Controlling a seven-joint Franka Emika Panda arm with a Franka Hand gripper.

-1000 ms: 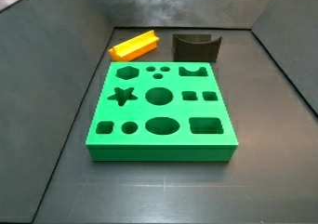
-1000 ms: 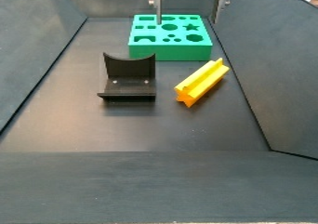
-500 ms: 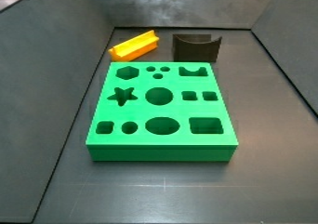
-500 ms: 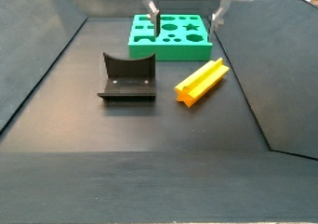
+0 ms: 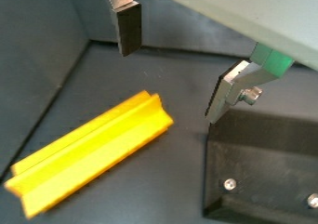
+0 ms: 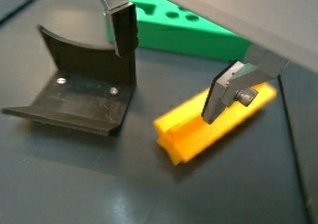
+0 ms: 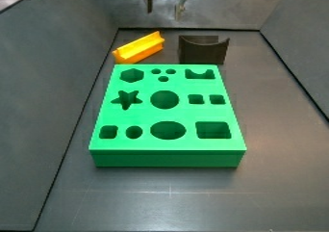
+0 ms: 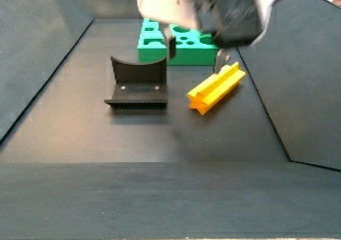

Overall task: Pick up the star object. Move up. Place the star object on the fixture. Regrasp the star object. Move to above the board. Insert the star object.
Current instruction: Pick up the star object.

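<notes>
Wrist views: I am looking down past my own fingers (image 5: 126, 28), flat silver plates with dark pads, at the floor of the dark bin.
My pincer: my gripper (image 6: 174, 65) is hanging above the floor with its jaws spread wide and nothing between them; in a side view (image 8: 200, 47) it is blurred, sitting over the gap between the fixture and the star object.
Star object: the orange-yellow bar (image 5: 93, 151) is lying flat on the dark floor, untouched; in a side view (image 8: 216, 88) it is resting just to the right of the fixture, apart from it, and in a side view (image 7: 139, 47) it is lying behind the board's far left corner.
Fixture: the dark L-shaped bracket (image 6: 77, 83) is standing on its base plate beside the bar, its curved back wall upright; both side views are showing it (image 8: 136, 83) (image 7: 203, 48).
Board: the green slab (image 7: 167, 117) with its recessed holes is lying flat; in a side view (image 8: 180, 43) my arm is partly covering it, and a wrist view is catching one edge (image 6: 184, 34) behind the fixture.
</notes>
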